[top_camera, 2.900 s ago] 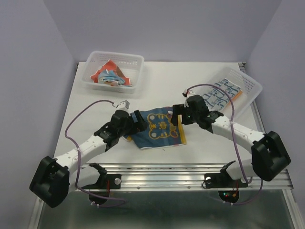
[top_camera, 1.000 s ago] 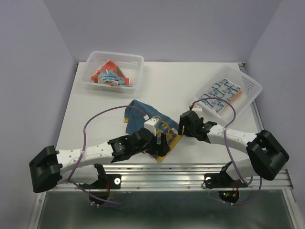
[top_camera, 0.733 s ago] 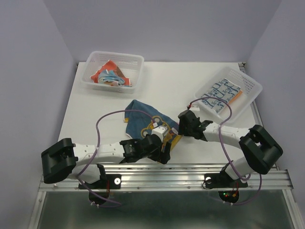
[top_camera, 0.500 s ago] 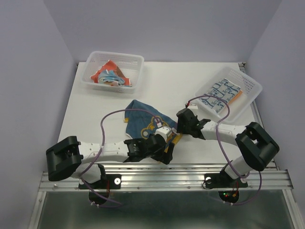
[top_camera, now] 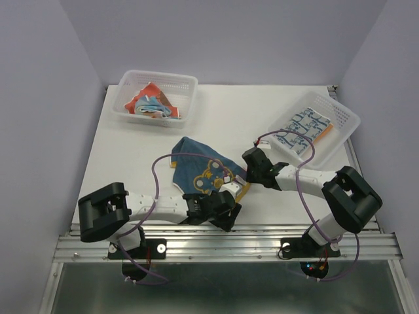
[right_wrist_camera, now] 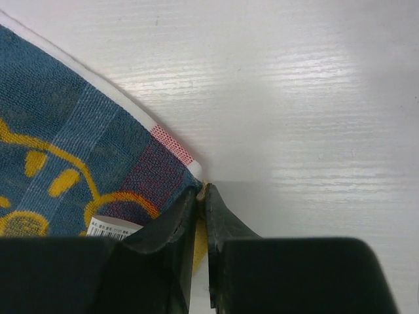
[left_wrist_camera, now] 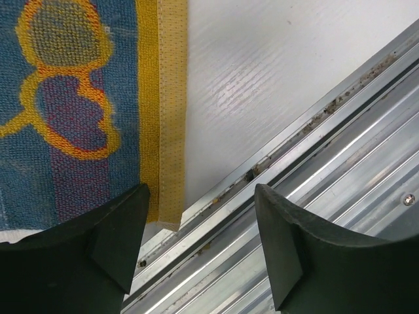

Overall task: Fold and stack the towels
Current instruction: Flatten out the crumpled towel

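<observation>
Navy towel (top_camera: 186,162) with its yellow bear (top_camera: 211,172) lies rumpled near the desk's (top_camera: 131,150) front edge. Your right gripper (right_wrist_camera: 203,194) pinches its corner; that wrist view shows the white label (right_wrist_camera: 114,226). Your left gripper (left_wrist_camera: 200,196) gapes wide by the yellow hem (left_wrist_camera: 171,98).

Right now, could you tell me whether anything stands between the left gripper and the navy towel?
Nothing visible does: the open left gripper hangs right above the navy towel, at its yellow hem.

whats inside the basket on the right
In the right basket, a folded white towel with blue print lies on top. An orange towel shows only an edge beneath it. Whether anything else lies under them is hidden.
</observation>
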Tool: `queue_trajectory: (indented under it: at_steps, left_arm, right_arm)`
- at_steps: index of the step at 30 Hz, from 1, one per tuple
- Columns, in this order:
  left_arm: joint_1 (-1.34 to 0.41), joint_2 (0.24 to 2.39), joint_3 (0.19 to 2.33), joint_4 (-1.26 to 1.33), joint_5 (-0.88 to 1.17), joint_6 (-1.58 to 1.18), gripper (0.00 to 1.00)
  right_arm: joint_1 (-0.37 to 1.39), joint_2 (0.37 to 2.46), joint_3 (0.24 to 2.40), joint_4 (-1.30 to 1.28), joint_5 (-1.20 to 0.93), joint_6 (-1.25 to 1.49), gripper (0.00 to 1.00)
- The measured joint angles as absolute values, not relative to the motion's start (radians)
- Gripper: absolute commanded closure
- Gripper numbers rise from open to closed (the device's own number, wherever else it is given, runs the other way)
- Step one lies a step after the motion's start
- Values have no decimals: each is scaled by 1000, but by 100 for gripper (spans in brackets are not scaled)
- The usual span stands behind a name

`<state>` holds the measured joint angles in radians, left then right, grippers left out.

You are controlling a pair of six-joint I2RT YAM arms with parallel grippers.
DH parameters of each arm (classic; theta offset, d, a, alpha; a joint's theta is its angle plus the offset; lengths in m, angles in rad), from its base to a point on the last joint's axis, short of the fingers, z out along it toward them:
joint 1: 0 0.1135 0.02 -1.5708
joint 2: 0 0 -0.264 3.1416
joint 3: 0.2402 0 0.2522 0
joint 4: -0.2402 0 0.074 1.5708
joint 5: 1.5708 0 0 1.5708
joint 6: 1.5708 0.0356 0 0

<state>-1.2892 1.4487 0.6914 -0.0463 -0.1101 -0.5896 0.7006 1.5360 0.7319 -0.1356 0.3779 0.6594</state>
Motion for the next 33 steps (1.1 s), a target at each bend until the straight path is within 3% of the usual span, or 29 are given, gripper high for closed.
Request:
queue_trajectory:
  at_steps: [14,18,21,22,24,28,30,33]
  left_arm:
    - [-1321,1513,772,-204,-221,-609,34]
    - [-1333,1533,790,-247,-279,-630,50]
    - [-1336,1547,801,-272,-315,-636,70]
    - [-1336,1553,806,-278,-319,-640,84]
    - [-1340,1568,816,-281,-342,-646,100]
    - [-1347,1591,837,-296,-370,-660,100]
    - [-1351,1593,839,-300,-379,-668,100]
    - [-1351,1585,840,-311,-390,-691,100]
  right_arm:
    - [701,1531,731,-142,358,659,88]
    - [701,1530,731,-142,352,659,88]
    - [701,1530,731,-142,350,659,88]
    - [701,1530,731,-142,350,659,88]
    - [701,1526,730,-143,348,659,88]
    - [701,1511,728,-145,344,658,90]
    - [701,1497,724,-146,340,656,99]
    - [701,1461,719,-148,332,647,99]
